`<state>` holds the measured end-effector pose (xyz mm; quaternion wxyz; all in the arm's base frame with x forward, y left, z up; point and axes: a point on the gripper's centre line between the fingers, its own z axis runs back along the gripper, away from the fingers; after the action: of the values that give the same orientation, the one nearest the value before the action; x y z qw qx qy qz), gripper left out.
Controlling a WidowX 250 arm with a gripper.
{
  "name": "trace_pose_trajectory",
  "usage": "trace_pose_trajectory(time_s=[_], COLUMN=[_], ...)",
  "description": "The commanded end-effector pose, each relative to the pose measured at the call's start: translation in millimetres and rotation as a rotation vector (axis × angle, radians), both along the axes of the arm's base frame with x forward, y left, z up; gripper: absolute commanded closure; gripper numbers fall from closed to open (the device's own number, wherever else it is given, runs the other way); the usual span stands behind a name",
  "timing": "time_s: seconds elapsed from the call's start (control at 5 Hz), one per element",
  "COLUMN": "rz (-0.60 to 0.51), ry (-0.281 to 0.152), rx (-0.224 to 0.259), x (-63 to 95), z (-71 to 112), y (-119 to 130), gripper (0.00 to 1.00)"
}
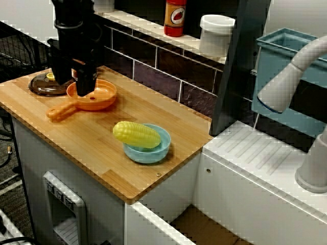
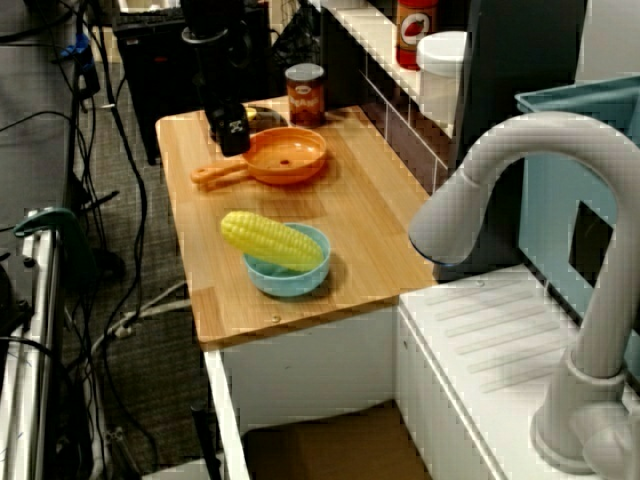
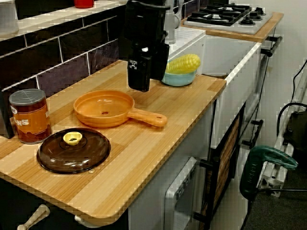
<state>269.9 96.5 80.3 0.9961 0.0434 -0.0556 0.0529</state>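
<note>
**Claw by the orange pan**

The orange frying pan (image 3: pixel 103 109) sits flat on the wooden worktop (image 1: pixel 153 115), near the tiled wall. There is nothing in it. Its handle (image 3: pixel 146 118) points to the front edge of the worktop.

The black claw (image 3: pixel 140 82) hangs straight down at the rim of the pan, on the side with the handle. I cannot tell if it touches the rim. I cannot tell how wide it is open either, because it looks like one dark block from the lid end and is hard to see from the front. I see nothing in its grip.

Just beside the pan lies a brown glass lid (image 3: pixel 73 150) with a yellow knob (image 3: pixel 72 138). It lies flat on the worktop. A tin can (image 3: pixel 29 116) stands upright near the lid, close to the wall.

On the other side of the pan, well apart from it, is a blue bowl (image 1: pixel 148 151). A yellow corn cob (image 1: pixel 136 134) lies in the bowl and sticks out over its rim.

On the ledge above the tiles stand a red bottle (image 1: pixel 174 18) and a white pot (image 1: pixel 215 33). Past the end of the worktop is a white tap (image 2: pixel 520 165).
</note>
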Motion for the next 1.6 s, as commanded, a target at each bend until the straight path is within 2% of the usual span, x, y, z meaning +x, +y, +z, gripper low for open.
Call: trace_pose_trajectory(time_s=[0.0,0.2,0.6,0.8,1.4], rz=[-0.002,0.006,0.056,0.098,0.129], ry=[-0.042,-0.045,-0.069,-0.053,-0.082], rx=[0.023,0.018,-0.046,-0.144,-0.163], x=[-9.9,-14.8,-19.8,-19.4,-20.1], z=[2.3,-3.7,-15.8,-20.8,-25.7], y=[22,29,35,37,36], gripper=[0.0,0.0,0.0,0.0,0.0])
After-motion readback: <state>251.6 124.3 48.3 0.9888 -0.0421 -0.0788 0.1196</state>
